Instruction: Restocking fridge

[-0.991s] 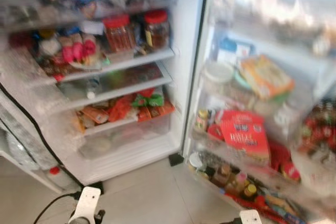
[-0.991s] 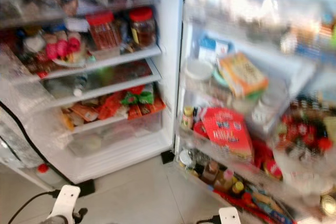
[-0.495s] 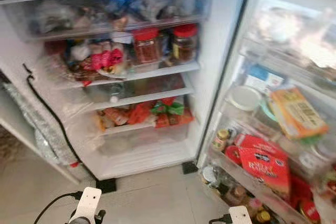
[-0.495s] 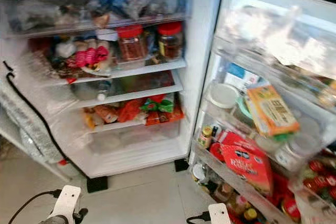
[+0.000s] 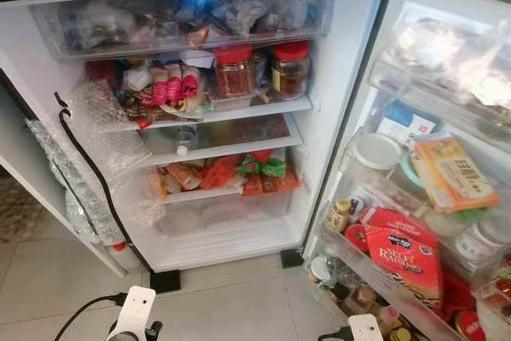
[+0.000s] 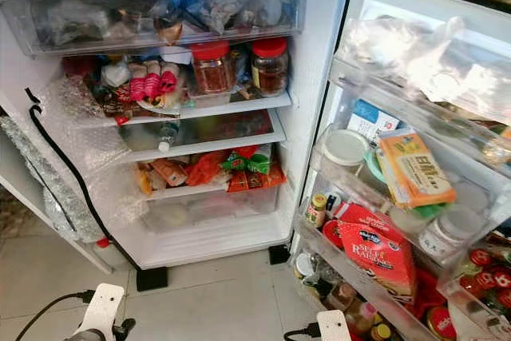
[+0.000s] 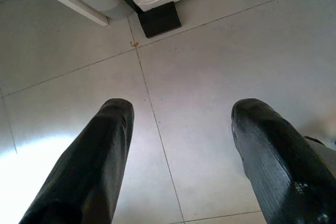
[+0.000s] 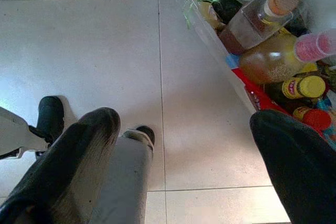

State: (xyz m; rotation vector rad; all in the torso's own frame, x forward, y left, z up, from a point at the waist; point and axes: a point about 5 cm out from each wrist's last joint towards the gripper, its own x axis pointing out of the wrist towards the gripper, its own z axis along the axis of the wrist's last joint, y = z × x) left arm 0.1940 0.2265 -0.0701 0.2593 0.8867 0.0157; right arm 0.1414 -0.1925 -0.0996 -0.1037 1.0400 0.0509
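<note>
Fridge (image 5: 335, 61) standing wide open w/ door (image 6: 447, 37) swung out on the robot's right. 2 red-lidded jars (image 5: 235, 69) sitting side by side on an upper shelf, pink-topped pkgs (image 5: 172, 85) beside them on the left, a bottle lying on the shelf below, orange & green packets (image 6: 231, 167) piling on the next one down. Door racks carrying a red flour bag (image 6: 375, 249), a white-lidded tub (image 6: 345, 147) & an orange box (image 6: 415, 167); sauce bottles (image 8: 262, 19) crowding the bottom rack. Left gripper (image 7: 178, 129) hanging over bare floor tiles (image 7: 220, 61), fingers spread apart, gripping nothing. Right gripper (image 8: 184, 145) hanging low near that bottom rack, fingers also spread wide, nothing between them
</note>
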